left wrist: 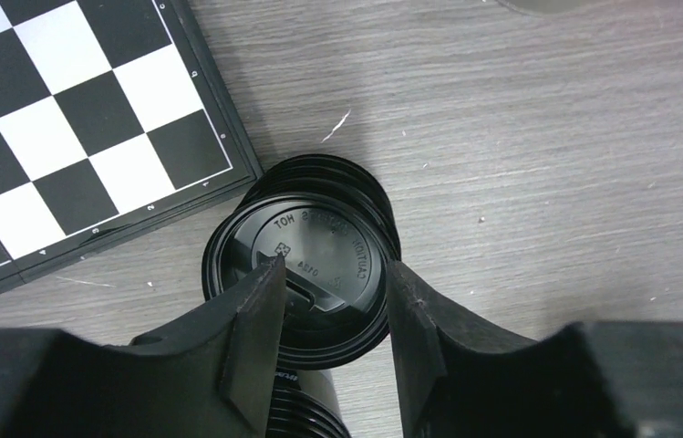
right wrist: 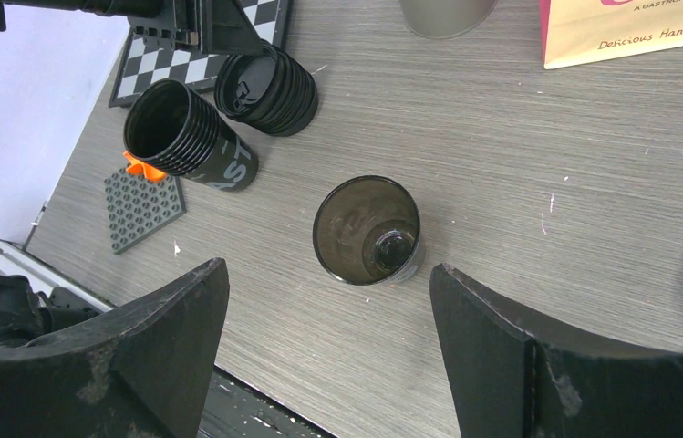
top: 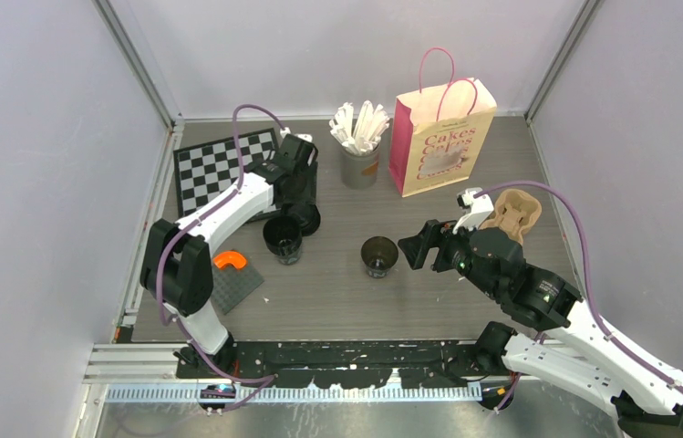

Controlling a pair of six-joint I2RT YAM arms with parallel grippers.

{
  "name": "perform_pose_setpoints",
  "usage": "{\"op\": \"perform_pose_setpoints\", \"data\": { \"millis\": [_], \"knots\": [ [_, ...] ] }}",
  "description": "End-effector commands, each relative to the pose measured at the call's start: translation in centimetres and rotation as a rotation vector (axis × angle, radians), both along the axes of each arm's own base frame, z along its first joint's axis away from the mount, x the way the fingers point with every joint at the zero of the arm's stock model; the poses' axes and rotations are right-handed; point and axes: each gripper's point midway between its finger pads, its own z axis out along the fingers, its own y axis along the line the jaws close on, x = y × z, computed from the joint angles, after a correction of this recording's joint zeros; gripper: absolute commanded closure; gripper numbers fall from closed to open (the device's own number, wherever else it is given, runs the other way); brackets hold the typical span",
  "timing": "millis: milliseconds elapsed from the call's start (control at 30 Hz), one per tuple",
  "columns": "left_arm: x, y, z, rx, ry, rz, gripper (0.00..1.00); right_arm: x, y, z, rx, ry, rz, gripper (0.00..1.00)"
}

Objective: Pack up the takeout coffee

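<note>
A stack of nested black coffee cups [top: 283, 237] stands left of centre with no lid; it also shows in the right wrist view [right wrist: 182, 137]. Just behind it is a short black stack topped by a round lid [top: 305, 217], marked "CAUTION HOT" in the left wrist view [left wrist: 319, 260]. My left gripper [top: 299, 201] hangs just over that lid [left wrist: 332, 264], jaws apart. A single dark cup [top: 379, 255] stands open mid-table [right wrist: 369, 230]. My right gripper [top: 413, 245] is open and empty just right of it [right wrist: 326, 267].
A pink paper bag [top: 442, 137] stands at the back. A grey cup of white sticks [top: 360, 151] is left of it. A brown pulp carrier [top: 512, 214] lies right. A chessboard [top: 219, 169] lies back left. A grey studded plate [top: 232, 285] with an orange piece lies front left.
</note>
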Motion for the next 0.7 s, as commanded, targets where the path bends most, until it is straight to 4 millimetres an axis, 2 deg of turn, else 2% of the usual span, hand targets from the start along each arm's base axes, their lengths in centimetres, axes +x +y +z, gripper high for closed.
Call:
{"op": "perform_pose_setpoints", "data": {
  "millis": [0,167,367,667],
  "knots": [
    [2.2,-0.6,1.7,-0.079,-0.1,0.086,0.53,0.1,0.0,1.1,0.037,-0.031,-0.005,0.15],
    [2.8,-1.2,0.8,-0.09,-0.081,0.096,0.53,-0.1,-0.4,1.2,0.032,-0.035,-0.008,0.15],
    [2.8,-0.4,-0.5,-0.053,-0.055,0.15,0.53,-0.2,-0.8,1.4,0.032,-0.045,-0.015,0.15],
    [3.2,-0.9,-1.3,-0.068,-0.051,0.14,0.54,-0.3,-1.0,1.4,0.027,-0.05,-0.013,0.15]
  ]
}}
